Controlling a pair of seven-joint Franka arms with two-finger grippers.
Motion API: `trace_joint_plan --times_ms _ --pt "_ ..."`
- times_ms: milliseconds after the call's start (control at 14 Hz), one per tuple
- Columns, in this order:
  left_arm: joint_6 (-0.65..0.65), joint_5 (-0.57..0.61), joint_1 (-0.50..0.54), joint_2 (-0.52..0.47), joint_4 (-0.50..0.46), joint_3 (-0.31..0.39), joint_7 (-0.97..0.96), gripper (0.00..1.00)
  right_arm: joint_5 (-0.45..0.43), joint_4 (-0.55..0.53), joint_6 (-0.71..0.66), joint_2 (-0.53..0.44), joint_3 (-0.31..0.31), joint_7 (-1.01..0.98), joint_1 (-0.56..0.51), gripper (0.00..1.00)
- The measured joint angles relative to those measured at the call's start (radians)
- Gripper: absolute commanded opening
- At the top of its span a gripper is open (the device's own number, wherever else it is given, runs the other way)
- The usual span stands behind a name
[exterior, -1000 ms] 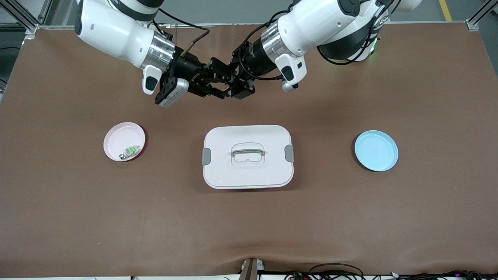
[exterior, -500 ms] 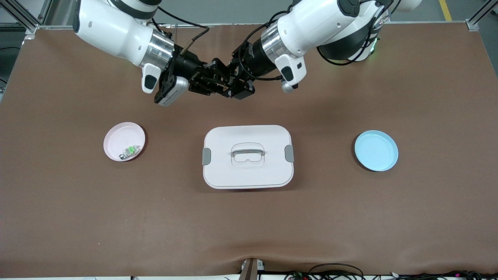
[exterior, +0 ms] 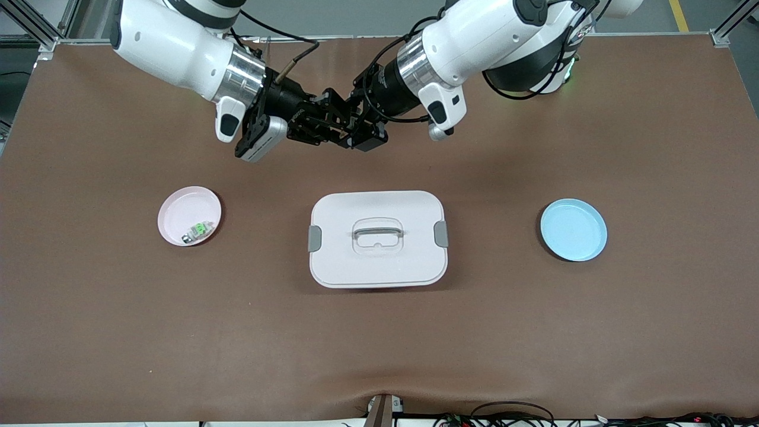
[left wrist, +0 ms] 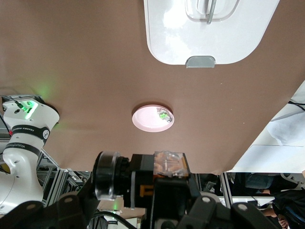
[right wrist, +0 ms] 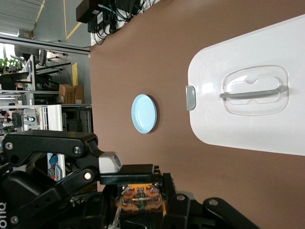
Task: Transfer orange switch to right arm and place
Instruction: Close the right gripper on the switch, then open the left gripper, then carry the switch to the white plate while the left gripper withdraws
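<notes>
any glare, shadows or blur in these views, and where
Front view: even light, soft shadows beneath the white box and both arms; the end effectors meet in one dark cluster. Left wrist view: bright sheen on the box lid, a green light glows on a robot base; the pink plate is sharp. Right wrist view: mild glare on the lid; the nearby end effector looks soft.

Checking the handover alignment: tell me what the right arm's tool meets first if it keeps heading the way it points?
Probably the left arm's tool, directly ahead above the brown table; whether they already touch is unclear.
</notes>
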Motion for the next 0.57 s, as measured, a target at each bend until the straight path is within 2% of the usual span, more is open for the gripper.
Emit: trace_joint_plan --times_ms 286,571 --pt "0.003 0.000 0.005 0.000 0.002 0.008 0.000 1.00 -0.077 0.009 -0.110 0.001 -0.017 0.005 -0.027 0.00" --pt "0.004 0.001 0.012 0.000 0.010 0.017 0.002 1.00 -0.173 0.010 -0.153 0.002 -0.018 -0.083 -0.046 0.00"
